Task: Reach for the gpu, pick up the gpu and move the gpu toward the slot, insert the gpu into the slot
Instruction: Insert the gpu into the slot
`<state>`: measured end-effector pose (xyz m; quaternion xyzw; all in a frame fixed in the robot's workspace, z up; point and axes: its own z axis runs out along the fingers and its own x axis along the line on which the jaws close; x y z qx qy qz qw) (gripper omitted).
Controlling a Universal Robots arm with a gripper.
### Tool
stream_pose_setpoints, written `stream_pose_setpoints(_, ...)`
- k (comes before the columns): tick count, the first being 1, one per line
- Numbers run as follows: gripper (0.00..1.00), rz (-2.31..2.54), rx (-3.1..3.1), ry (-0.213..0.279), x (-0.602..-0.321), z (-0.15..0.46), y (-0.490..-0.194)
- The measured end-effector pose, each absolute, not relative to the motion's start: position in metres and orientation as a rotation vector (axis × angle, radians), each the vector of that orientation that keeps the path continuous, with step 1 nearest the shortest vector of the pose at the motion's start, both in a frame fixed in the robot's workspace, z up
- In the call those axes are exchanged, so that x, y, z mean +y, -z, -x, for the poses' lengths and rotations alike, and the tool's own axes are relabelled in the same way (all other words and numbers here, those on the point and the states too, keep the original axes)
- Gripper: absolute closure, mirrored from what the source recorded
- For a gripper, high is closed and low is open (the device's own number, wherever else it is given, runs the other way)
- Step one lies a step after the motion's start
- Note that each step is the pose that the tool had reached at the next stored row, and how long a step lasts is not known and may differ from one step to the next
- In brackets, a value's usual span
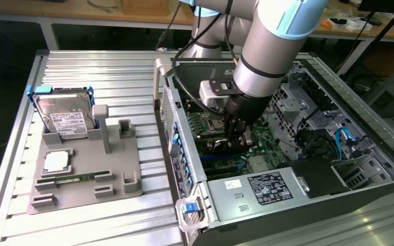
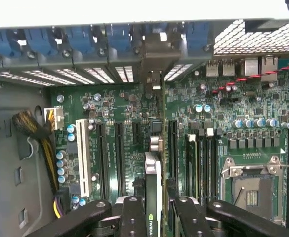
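Inside case (image 1: 172,118): gripper (image 1: 237,137) above motherboard (image 2: 124,113);
Gripper: half-closed, clamping gpu (image 2: 153,185);
Gpu: upright, edge-on between fingers (image 2: 133,217), over motherboard

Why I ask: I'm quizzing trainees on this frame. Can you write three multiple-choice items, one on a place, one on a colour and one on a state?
1. Where is the hard drive?
A on the motherboard
B on the grey fixture
C in the gripper

2. What colour are the clips over the rear card openings?
A red
B blue
C yellow

3. What state is the gripper in?
A open and empty
B closed on a memory stick
C closed on the gpu

Answers:
1 B: it stands in the fixture at the exterior view's left.
2 B: the whole row of clips is blue in the wrist view.
3 C: its fingers press the edge-on card from both sides.
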<state>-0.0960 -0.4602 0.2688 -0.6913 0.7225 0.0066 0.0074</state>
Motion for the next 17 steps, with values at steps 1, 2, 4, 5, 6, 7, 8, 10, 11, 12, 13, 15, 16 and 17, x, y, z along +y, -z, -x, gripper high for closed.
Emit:
stream_pose_setpoints(1, 0.73, 2.161, 2.259, -0.021, -0.4602, 0.0964, -0.2686)
stream_pose_setpoints(2, 0.73, 2.161, 2.259, -0.022, -0.4604, 0.0965, -0.2684)
stream_pose_setpoints(4, 0.73, 2.158, 2.259, -0.026, -0.4606, 0.0966, -0.268)
stream_pose_setpoints(5, 0.73, 2.156, 2.259, -0.028, -0.4606, 0.0966, -0.2677)
stream_pose_setpoints(6, 0.73, 2.155, 2.259, -0.029, -0.4607, 0.0966, -0.2674)
stream_pose_setpoints(7, 0.73, 2.155, 2.259, -0.029, -0.4607, 0.0966, -0.2672)
stream_pose_setpoints(8, 0.73, 2.155, 2.259, -0.029, -0.4607, 0.0966, -0.2671)
stream_pose_setpoints(10, 0.73, 2.154, 2.259, -0.03, -0.4607, 0.0966, -0.2668)
stream_pose_setpoints(11, 0.73, 2.154, 2.259, -0.03, -0.4607, 0.0966, -0.2667)
stream_pose_setpoints(12, 0.73, 2.154, 2.259, -0.03, -0.4608, 0.0966, -0.2666)
stream_pose_setpoints(13, 0.73, 2.154, 2.259, -0.03, -0.4608, 0.0966, -0.2663)
stream_pose_setpoints(15, 0.73, 2.154, 2.258, -0.03, -0.4608, 0.0966, -0.2655)
stream_pose_setpoints(16, 0.73, 2.154, 2.258, -0.03, -0.4608, 0.0966, -0.2652)
stream_pose_setpoints(17, 0.73, 2.154, 2.258, -0.031, -0.4608, 0.0967, -0.2649)
